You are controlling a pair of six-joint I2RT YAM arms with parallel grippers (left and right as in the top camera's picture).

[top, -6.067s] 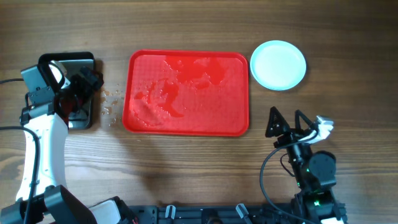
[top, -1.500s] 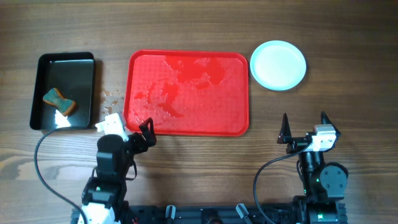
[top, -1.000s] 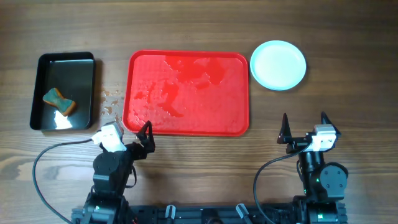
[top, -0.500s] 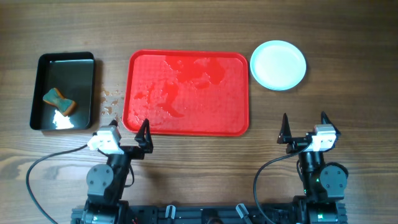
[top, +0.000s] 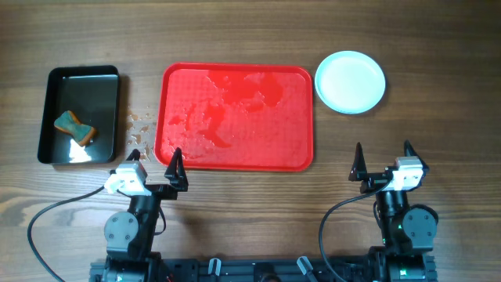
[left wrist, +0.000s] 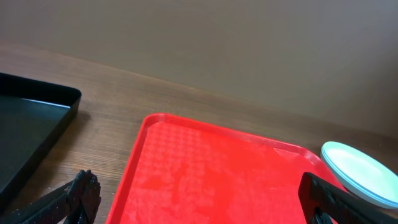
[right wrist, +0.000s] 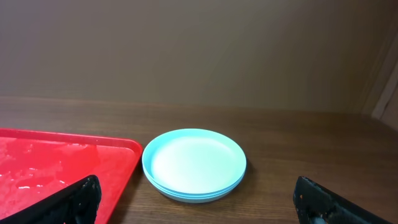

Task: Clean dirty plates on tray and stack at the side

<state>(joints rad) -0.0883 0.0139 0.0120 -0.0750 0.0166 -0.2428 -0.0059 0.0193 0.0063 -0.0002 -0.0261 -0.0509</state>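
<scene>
I note the plates (top: 350, 81) stacked on the table (top: 235, 39) just beside the tray (top: 270, 137), at its far right corner; the tray surface looks wet. Left gripper (top: 154, 157) and right gripper (top: 383, 150) both stand spread wide, holding nothing, near the table's front edge (a sponge (top: 74, 128) lies in the black pan (top: 45, 117), left of the tray)

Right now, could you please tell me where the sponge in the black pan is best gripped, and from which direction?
Probably across its pinched middle, coming straight down from above: the sponge lies flat and slantwise in the pan, whose raised walls block a sideways approach. The open left gripper is nearer.
</scene>
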